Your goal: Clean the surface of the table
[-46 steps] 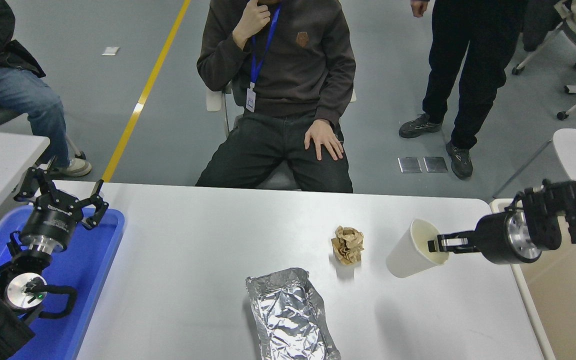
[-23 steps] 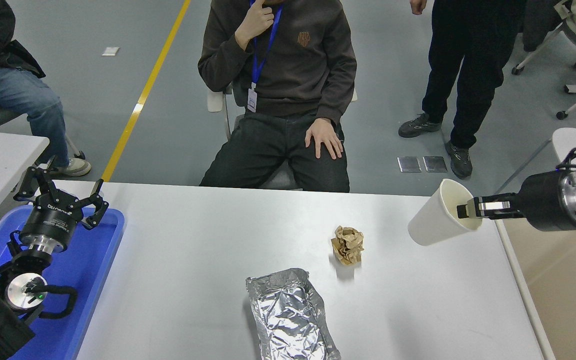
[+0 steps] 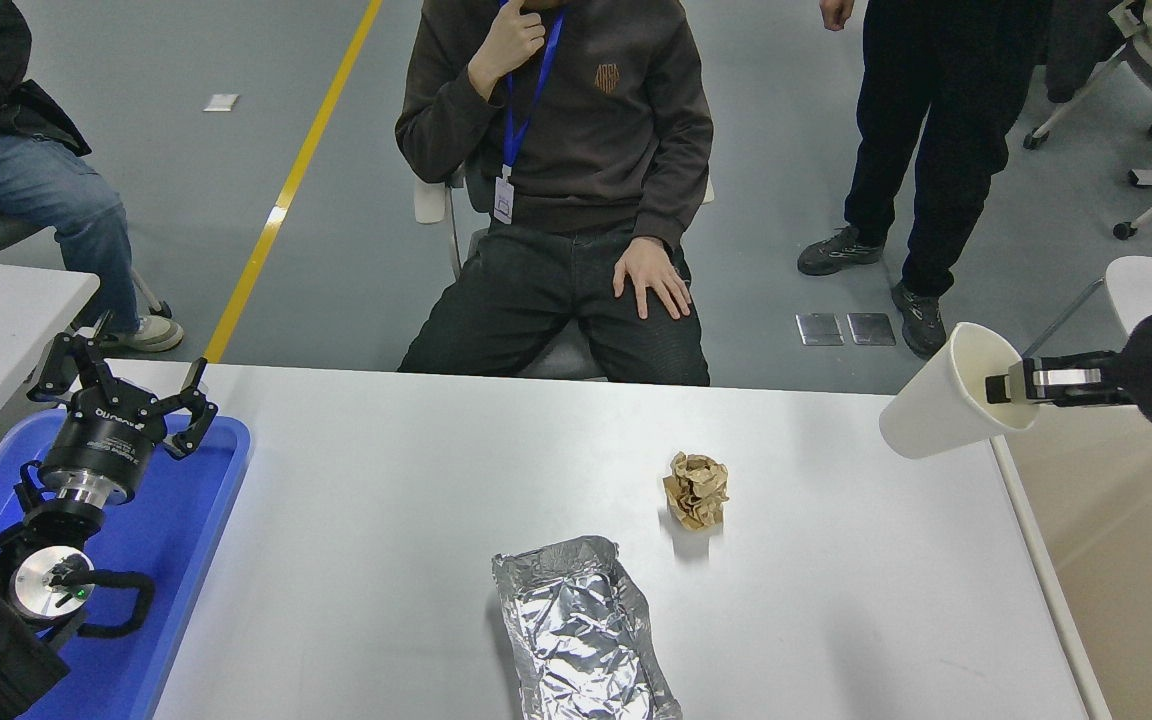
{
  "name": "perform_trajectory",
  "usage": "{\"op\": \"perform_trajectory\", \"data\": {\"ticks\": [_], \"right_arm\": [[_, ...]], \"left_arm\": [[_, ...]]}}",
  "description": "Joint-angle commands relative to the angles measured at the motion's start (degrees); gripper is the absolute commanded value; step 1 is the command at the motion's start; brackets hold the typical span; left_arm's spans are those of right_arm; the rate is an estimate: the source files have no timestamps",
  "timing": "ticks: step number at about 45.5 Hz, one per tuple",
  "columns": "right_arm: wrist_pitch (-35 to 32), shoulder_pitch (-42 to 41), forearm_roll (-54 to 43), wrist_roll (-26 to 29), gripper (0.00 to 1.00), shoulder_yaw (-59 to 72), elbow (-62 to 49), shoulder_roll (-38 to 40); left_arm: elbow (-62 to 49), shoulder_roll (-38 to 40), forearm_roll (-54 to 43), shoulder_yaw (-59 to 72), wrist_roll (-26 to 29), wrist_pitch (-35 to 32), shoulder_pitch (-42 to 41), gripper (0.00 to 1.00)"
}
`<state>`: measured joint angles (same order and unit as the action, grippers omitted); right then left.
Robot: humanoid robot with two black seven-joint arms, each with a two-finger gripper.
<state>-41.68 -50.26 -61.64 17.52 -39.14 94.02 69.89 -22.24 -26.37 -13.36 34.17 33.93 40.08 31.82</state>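
Since the earlier frame the right hand [image 3: 1011, 387] has carried the white paper cup [image 3: 948, 397] up and to the right, from low over the worktop beside the paper ball to the worktop's far right corner, and the arm has drawn back so that only its dark end shows at the right edge.

In the head view, the right hand pinches the cup's rim, one finger inside the mouth, and the cup hangs tilted with its mouth up and to the right, over the worktop's edge. The worktop [image 3: 386, 500], the wide white-grey surface, fills the lower middle of the picture. A crumpled brown paper ball [image 3: 696, 489] sits on it right of centre, and a crinkled foil tray [image 3: 581, 632] lies nearer the camera at the front edge, apart from the ball. The left hand [image 3: 126, 390] is parked at the lower left above a blue tray [image 3: 186, 520], its fingers spread open and holding nothing. A seated person [image 3: 561, 190] faces the worktop from the far side, one hand on a thigh
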Motion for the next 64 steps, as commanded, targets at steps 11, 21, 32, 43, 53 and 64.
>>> {"op": "perform_trajectory", "data": {"ticks": [11,21,32,43,53,64], "right_arm": [[0.29,0.69,-1.29,-4.07,0.00,0.82,-14.12,1.65],[2.66,1.13,-2.79,-7.58,0.00,1.08,-22.21,1.21],[3.71,2.18,-2.96,-11.10,0.00,2.40,-29.68,0.68],[8.54,5.96,-4.19,-16.28,0.00,4.68,-38.64,-0.28],[13.81,6.31,-4.19,-19.01,0.00,9.69,-46.91,-3.80],[20.85,6.49,-3.40,-24.90,0.00,18.48,-56.57,-9.59]], "left_arm": [[0.00,0.00,0.00,0.02,-0.01,0.00,0.00,1.00],[0.00,0.00,0.00,0.02,-0.01,0.00,0.00,1.00],[0.00,0.00,0.00,0.02,-0.01,0.00,0.00,1.00],[0.00,0.00,0.00,0.02,-0.01,0.00,0.00,1.00],[0.00,0.00,0.00,0.02,-0.01,0.00,0.00,1.00],[0.00,0.00,0.00,0.02,-0.01,0.00,0.00,1.00]]}}
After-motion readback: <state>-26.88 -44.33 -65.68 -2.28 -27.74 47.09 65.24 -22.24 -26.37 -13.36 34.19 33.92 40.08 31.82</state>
